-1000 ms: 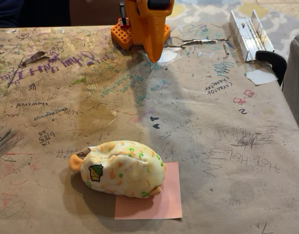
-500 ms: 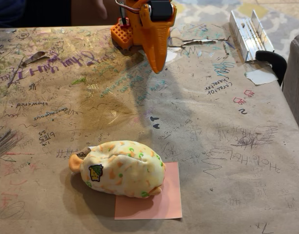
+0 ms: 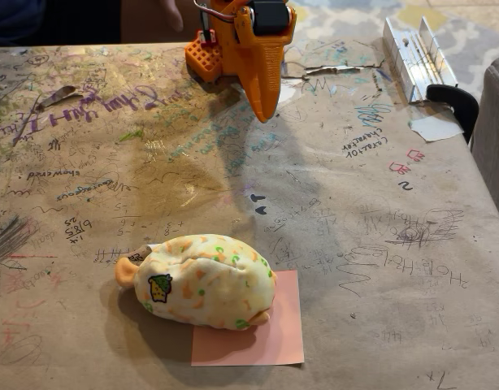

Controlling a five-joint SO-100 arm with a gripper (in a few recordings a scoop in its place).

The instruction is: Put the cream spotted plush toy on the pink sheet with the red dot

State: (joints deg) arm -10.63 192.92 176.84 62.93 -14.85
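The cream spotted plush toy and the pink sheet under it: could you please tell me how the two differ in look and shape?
The cream spotted plush toy is a rounded, bulging oval; the pink sheet is flat with straight edges. The plush is cream with orange and green spots; the sheet's visible part is plain salmon pink. The plush lies on top and overhangs the sheet's left edge; the sheet lies directly on the scribbled brown table. Both are near the table's front edge.

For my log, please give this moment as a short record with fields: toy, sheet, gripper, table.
toy: cream spotted plush toy lies on its side, partly on the sheet, its left end over bare table
sheet: pink sheet, right and front parts uncovered; red dot hidden
gripper: orange gripper far from the toy, fingers together, holding nothing
table: brown paper cover with scribbles
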